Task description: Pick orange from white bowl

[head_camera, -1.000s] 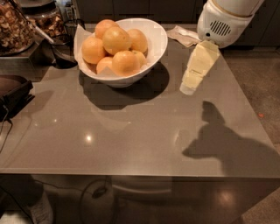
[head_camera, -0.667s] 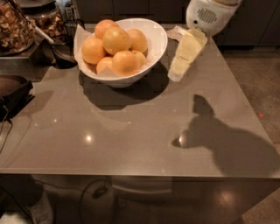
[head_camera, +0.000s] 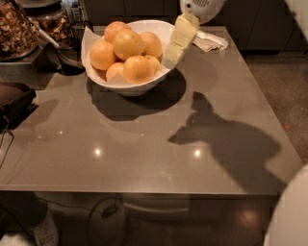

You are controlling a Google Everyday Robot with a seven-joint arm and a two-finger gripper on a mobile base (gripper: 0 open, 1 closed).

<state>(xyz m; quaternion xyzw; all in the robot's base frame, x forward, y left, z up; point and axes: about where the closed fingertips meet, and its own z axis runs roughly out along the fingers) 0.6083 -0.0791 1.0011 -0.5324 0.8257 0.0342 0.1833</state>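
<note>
the white bowl (head_camera: 162, 30) sits toward the far left of the grey table (head_camera: 144, 144), heaped with oranges. the orange (head_camera: 128, 44) rests on top of the pile, touching its neighbours on every side, with another large one just in front of it at the near rim. the gripper (head_camera: 171, 57) reaches down from the upper right, pale yellow and tilted, its tip at the bowl's right rim, just beside the rightmost fruit (whether it actually touches rim or fruit cannot be told). how wide it is spread cannot be told from this angle, and nothing shows in its hold. above it the white wrist housing (head_camera: 202, 7) is cut off by the top edge. the arm's shadow (head_camera: 226, 139) falls across the right half of the table. a crumpled napkin (head_camera: 211, 41) lies at the far right edge, and dark glass jars (head_camera: 17, 29) stand off to the left of the bowl.
</note>
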